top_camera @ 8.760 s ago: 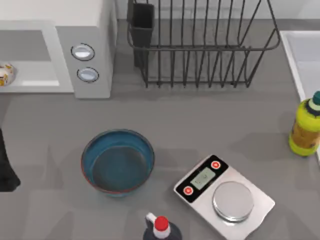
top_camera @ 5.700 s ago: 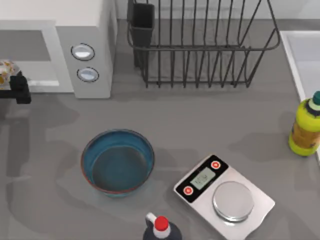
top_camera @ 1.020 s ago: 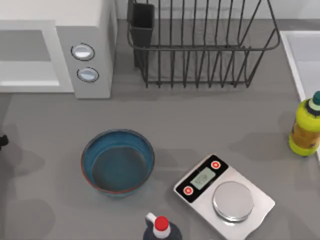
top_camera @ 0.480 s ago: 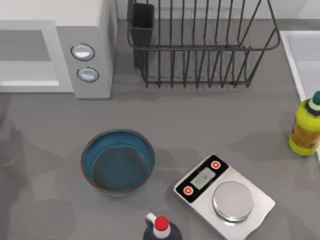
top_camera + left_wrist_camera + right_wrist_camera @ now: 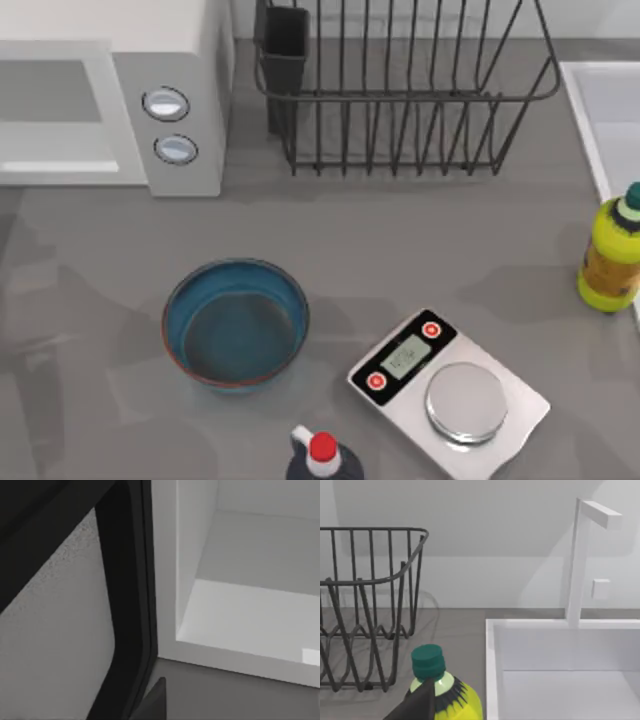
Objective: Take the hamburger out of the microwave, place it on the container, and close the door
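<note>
While you look down on the grey worktop (image 5: 400, 240), the large white boxy microwave (image 5: 170, 60) sits at the upper left of the frame with its cavity open. The round blue bowl with a reddish-brown rim (image 5: 236, 322) stands below it, left of centre. Your left tool (image 5: 157, 700) hangs just before that white cavity, beside the open dark-framed door with a pale speckled window (image 5: 50, 630). Your right tool (image 5: 417, 705) is close by the yellow green-capped bottle (image 5: 445, 695). You cannot tell whether either tool is open or closed.

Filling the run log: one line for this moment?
microwave door open | container empty | left gripper near door
</note>
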Tool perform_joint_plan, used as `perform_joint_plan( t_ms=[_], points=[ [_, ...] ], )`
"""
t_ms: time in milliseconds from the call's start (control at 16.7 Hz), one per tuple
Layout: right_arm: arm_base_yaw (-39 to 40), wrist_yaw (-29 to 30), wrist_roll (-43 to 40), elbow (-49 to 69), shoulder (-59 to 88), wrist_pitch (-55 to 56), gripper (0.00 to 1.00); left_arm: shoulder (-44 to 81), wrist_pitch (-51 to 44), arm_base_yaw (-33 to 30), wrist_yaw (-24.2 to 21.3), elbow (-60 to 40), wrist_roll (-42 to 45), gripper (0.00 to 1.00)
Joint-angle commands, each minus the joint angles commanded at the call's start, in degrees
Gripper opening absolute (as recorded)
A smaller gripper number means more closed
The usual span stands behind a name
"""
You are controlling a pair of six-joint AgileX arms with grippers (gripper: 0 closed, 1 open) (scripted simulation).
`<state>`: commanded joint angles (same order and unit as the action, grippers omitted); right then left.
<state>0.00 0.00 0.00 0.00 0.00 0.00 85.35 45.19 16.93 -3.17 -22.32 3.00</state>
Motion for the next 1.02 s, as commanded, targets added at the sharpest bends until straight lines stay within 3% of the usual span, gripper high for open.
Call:
perform_joint_plan(
  t_ms=[540,780,1020],
  points=[
    [0.00,0.00,0.00,0.00,0.00,0.00,1.00,0.57,-3.71,-1.64,1.42,-2.43,-3.38,0.00],
    [0.00,0.00,0.00,0.00,0.00,0.00,1.00,4.08,-15.79,-7.21,5.90,-10.85,-16.41,0.00],
    [0.00,0.00,0.00,0.00,0.00,0.00,1.00,9.79,-34.41,-15.76,11.74,-22.74,-37.80,0.00]
  ],
)
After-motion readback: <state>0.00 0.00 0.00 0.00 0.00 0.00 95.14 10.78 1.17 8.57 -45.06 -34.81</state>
